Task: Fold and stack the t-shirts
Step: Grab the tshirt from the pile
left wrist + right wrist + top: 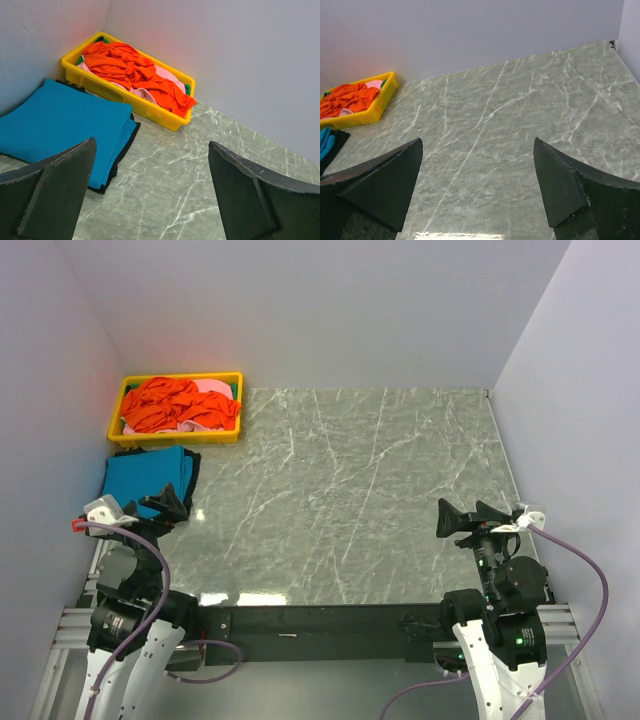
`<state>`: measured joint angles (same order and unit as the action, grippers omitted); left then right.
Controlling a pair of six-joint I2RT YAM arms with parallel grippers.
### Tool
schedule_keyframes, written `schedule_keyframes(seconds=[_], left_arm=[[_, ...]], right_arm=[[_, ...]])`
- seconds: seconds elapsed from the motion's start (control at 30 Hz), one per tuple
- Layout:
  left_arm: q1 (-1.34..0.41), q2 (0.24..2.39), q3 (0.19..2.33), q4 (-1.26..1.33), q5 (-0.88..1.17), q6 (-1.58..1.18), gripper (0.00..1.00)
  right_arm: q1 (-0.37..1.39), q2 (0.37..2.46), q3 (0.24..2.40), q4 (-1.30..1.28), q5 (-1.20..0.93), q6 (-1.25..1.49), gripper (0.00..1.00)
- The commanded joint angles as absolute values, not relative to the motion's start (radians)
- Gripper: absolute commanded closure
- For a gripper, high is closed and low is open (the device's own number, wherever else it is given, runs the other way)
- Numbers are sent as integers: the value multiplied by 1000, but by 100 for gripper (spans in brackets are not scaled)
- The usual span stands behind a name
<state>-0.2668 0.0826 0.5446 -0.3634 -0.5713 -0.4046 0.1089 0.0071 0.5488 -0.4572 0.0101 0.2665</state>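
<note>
Top external view is mostly the green marble surface (380, 490), so there's plenty of room to fold on. Then there's the teal t-shirt (55, 120), already folded flat at the far left on top of some dark cloth (116, 169), just in front of the yellow tray (175, 436). In the tray the orange t-shirt (120, 62) is bunched up over the pink t-shirt (167, 76), and honestly that's where I'd expect trouble. They look tangled, so a pinch on the orange one could drag the pink one out too, or catch the rim and shove the tray into the stack. The left gripper (152, 145) hangs at the stack's near corner with jaws spread wide and holding nothing. The folded teal is right in its path to the tray, so a low reach could ruffle it. The right gripper (477, 142) is also wide and empty, well away on the right, nothing in front of it.
</note>
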Motion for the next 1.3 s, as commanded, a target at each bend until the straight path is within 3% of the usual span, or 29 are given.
schedule_keyframes(seconds=[0.0, 0.1, 0.3, 0.53, 0.93, 1.27], left_arm=[[-261, 109, 557, -334, -549, -396, 0], [-261, 167, 554, -312, -511, -399, 1], [-261, 519, 633, -259, -373, -527, 1], [-256, 1126, 992, -301, -359, -566, 1], [-25, 1869, 1618, -345, -285, -581, 2], [117, 2166, 1839, -210, -337, -589, 8]], right_arm=[[120, -26, 538, -413, 3, 255, 3], [126, -29, 540, -416, 3, 258, 3], [155, -35, 538, -417, 5, 256, 3], [187, -54, 538, -422, 14, 256, 3], [213, -46, 543, -439, 25, 258, 3], [213, 37, 551, -446, -18, 242, 3]])
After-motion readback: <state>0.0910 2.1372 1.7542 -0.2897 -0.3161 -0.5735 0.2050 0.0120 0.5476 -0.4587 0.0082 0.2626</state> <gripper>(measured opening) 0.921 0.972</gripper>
